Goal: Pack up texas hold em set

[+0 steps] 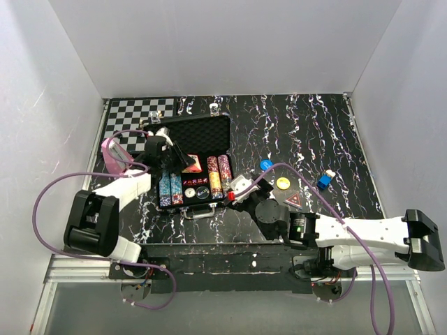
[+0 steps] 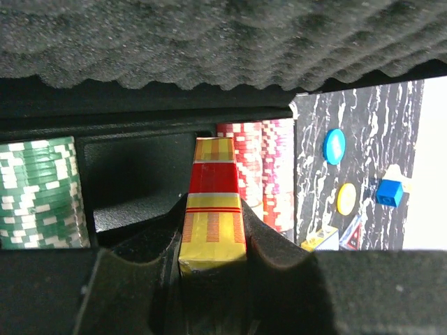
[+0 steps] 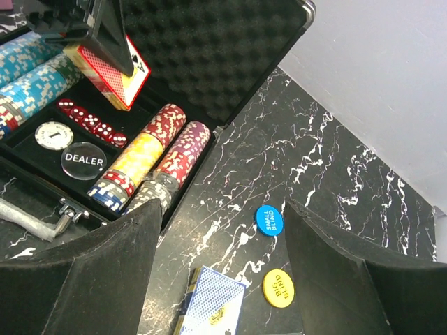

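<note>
Red deck in left hand

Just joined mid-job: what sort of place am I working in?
Likely a robot test cell, not a home: plain white walls box in a black marbled table, with a checkerboard in its far corner.

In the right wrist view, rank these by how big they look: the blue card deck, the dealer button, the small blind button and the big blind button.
1. blue card deck, though the picture's bottom edge cuts it off.
2. dealer button.
3. small blind button and big blind button: they look alike, so no ranking.
</note>
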Action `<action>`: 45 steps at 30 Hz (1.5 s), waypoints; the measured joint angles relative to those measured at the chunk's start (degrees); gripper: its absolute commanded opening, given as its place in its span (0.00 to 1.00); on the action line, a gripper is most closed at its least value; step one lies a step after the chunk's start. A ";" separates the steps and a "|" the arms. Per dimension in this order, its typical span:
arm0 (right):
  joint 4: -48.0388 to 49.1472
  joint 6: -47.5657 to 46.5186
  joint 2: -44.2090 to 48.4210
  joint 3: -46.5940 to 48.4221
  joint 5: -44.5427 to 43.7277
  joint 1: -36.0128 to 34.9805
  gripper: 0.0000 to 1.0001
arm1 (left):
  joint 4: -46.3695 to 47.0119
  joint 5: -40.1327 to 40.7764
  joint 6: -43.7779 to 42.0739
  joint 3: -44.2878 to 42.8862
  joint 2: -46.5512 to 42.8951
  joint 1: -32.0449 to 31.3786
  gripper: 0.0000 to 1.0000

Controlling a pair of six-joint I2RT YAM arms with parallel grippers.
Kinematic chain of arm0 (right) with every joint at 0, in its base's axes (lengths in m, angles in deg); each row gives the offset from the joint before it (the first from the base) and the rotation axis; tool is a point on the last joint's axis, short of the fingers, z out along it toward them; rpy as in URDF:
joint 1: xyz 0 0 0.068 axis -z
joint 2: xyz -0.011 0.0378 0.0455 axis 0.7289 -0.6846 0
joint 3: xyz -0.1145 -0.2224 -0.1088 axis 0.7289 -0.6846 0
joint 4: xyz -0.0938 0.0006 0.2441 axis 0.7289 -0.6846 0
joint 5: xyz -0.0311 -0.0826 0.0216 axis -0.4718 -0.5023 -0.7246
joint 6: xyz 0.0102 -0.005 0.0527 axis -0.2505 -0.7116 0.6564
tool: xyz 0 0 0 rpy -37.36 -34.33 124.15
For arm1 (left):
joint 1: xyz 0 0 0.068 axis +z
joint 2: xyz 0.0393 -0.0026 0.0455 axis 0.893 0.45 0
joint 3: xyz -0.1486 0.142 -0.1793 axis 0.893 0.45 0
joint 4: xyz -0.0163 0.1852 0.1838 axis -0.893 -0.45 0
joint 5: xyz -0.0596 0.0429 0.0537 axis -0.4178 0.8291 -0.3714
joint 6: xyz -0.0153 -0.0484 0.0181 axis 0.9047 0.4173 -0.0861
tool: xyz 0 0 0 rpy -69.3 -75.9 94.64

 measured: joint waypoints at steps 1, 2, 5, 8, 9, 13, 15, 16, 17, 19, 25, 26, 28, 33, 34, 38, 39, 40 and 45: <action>-0.11 0.46 0.31 0.00 -0.02 0.00 0.77 | 0.48 0.57 -0.02 0.00 0.55 -0.20 0.00; -0.20 0.81 0.61 0.00 -0.02 0.00 0.77 | 0.83 0.83 -0.02 0.00 1.18 -0.39 0.00; -0.44 1.84 1.20 0.00 -0.17 0.00 0.77 | 1.51 1.68 0.00 0.00 3.41 -0.87 0.00; -1.44 2.64 1.42 0.00 -0.24 0.00 0.77 | 1.53 1.84 0.02 0.00 5.29 -1.40 0.00; -1.86 2.99 1.42 0.00 -0.26 0.00 0.77 | 1.60 1.84 0.00 0.00 5.92 -1.57 0.00; -2.91 3.91 1.66 -0.22 -0.50 0.00 0.77 | 2.27 1.88 0.02 0.00 6.93 -1.84 0.00; -3.02 4.20 1.75 -0.59 -0.63 0.00 0.77 | 2.34 1.90 0.04 0.00 6.93 -1.90 0.02; -3.26 4.44 1.75 -0.74 -0.68 0.00 0.77 | 2.45 2.01 0.09 0.00 7.06 -1.99 0.03; -3.48 4.61 1.73 -0.76 -0.70 0.00 0.77 | 2.58 2.05 0.17 0.00 7.19 -2.05 0.05; -3.58 5.03 1.73 -0.76 -0.85 0.00 0.77 | 2.64 2.10 0.28 -0.26 8.04 -2.08 0.09; -4.09 5.62 1.73 -0.79 -1.25 0.00 0.77 | 2.78 1.64 1.09 -1.64 10.36 -2.08 0.33; -4.24 5.84 1.73 -0.79 -1.27 0.00 0.77 | 2.58 1.57 1.11 -1.86 10.51 -2.08 0.42; -4.44 6.32 1.73 -0.76 -1.31 0.00 0.77 | 1.66 1.66 0.85 -2.34 10.64 -2.14 0.61; -5.01 6.93 1.75 -0.79 -1.49 0.00 0.77 | -2.49 2.54 0.42 -4.50 10.54 -2.38 0.80; -5.18 7.02 1.75 -0.79 -1.49 0.00 0.77 | -3.48 2.93 0.20 -5.03 10.40 -2.58 0.87; -5.92 7.56 1.75 -0.79 -1.49 0.00 0.77 | -8.50 5.11 -1.42 -6.80 8.87 -2.84 0.98; -5.95 7.65 1.75 -0.79 -1.49 0.00 0.77 | -9.94 6.05 -1.97 -7.30 8.15 -2.82 0.98; -5.97 7.80 1.75 -0.79 -1.49 0.00 0.77 | -11.47 7.19 -2.54 -7.80 7.34 -2.80 0.98; -6.05 8.09 1.75 -0.79 -1.49 0.00 0.77 | -18.23 12.61 -5.73 -10.05 2.16 -2.75 0.98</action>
